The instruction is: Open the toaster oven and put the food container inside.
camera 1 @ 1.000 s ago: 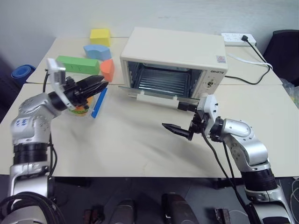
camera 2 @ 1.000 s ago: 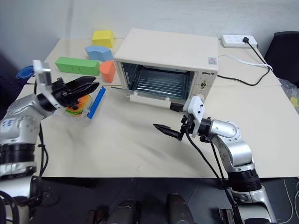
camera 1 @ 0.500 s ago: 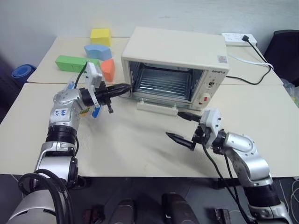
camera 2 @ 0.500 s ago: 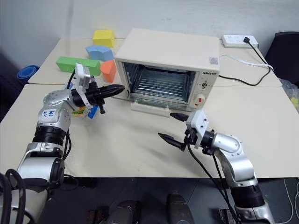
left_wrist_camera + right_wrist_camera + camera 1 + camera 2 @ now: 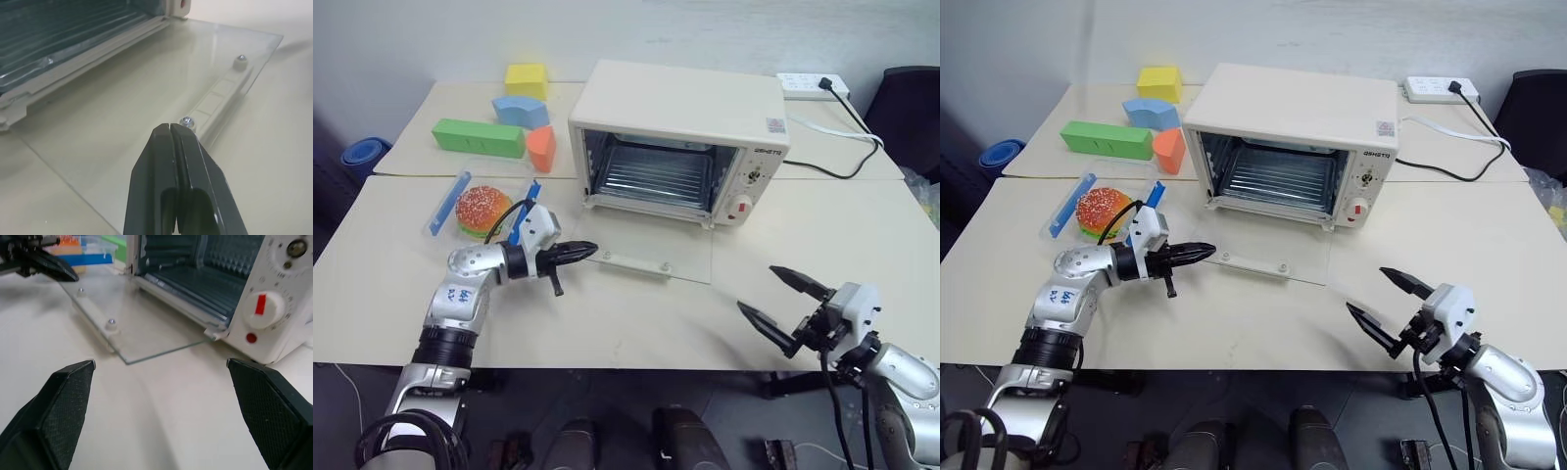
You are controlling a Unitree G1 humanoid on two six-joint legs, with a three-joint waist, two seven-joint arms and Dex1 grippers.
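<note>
- Cream tabletop (image 5: 636, 323) carries all items; a pale wall runs across the top of the frame, and a white power strip (image 5: 814, 82) lies at upper right.
- Toaster oven (image 5: 680, 137) stands at upper centre, long axis running left to right, opening facing the camera. Its glass door (image 5: 636, 245) lies folded flat on the tabletop, with the bar handle (image 5: 631, 262) along its near edge.
- Food container (image 5: 481, 210) sits at centre left, just left of the oven door, with the hamburger visible through its walls and a blue clip (image 5: 524, 223) on its right side.
- Foam blocks (image 5: 480, 137) are grouped at upper left, behind the container.
- Left gripper (image 5: 576, 254): forearm stretched low toward frame right, jaws closed and empty, tips at the left end of the bar handle.
- Right gripper (image 5: 771, 299): at lower right, near the front edge, well apart from the oven, jaws spread wide and empty.
- Left wrist view adds the handle's screw (image 5: 186, 121) just beyond the closed tips.
- Right wrist view adds the red-marked knob (image 5: 264, 309) and red button (image 5: 251, 338) on the control panel.
</note>
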